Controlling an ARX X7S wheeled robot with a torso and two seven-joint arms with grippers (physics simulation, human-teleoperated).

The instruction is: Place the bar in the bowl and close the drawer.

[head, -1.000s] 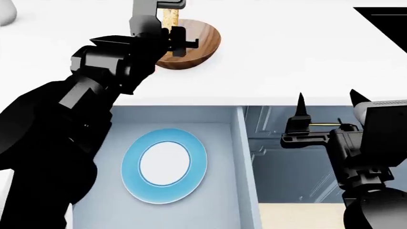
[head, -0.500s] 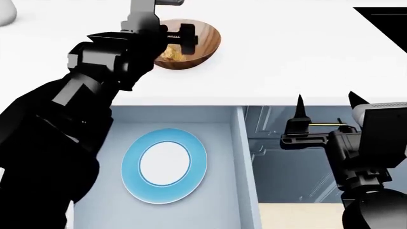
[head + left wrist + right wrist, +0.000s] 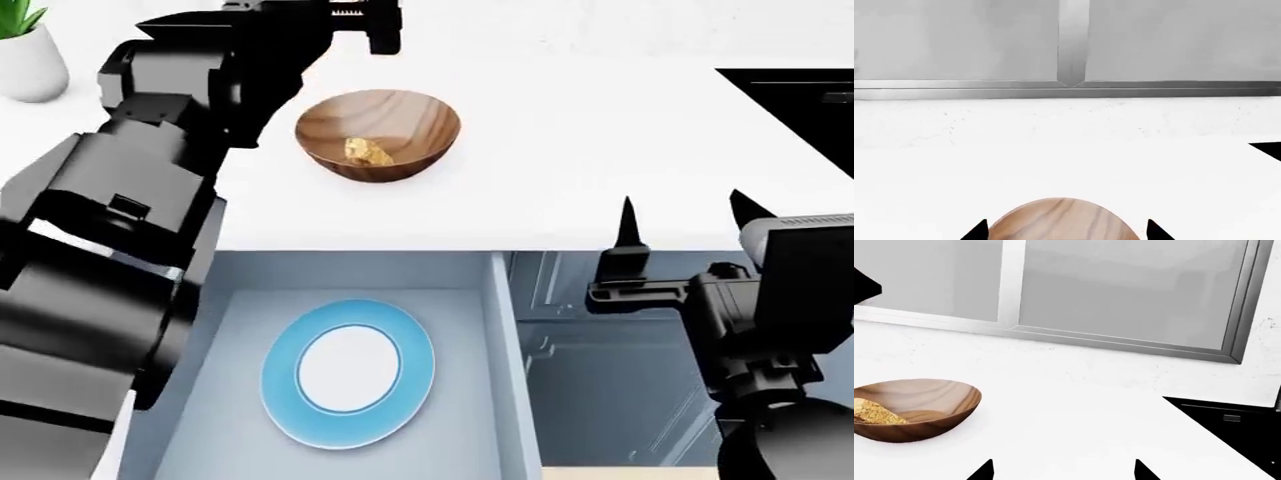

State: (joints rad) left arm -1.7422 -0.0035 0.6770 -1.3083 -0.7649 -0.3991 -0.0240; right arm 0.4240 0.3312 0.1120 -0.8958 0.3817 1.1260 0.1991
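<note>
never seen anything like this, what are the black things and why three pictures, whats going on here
These are simulator renders of a wheeled robot with two black arms, each ending in a two-fingered gripper. One picture comes from a camera on its head, looking down over both arms. The other two come from cameras near each gripper.

In the head view, the left gripper is raised beyond a wooden bowl on a white counter. A small golden bar lies in the bowl. The right gripper is open, near the counter's front edge, holding nothing. Its camera sees the bowl and bar from the side.

Below the counter an open drawer holds a blue-rimmed plate. A potted plant stands at the far left.

The left wrist camera shows only two spread fingertips with the bowl's rim between them, so that gripper is open and empty too.
</note>
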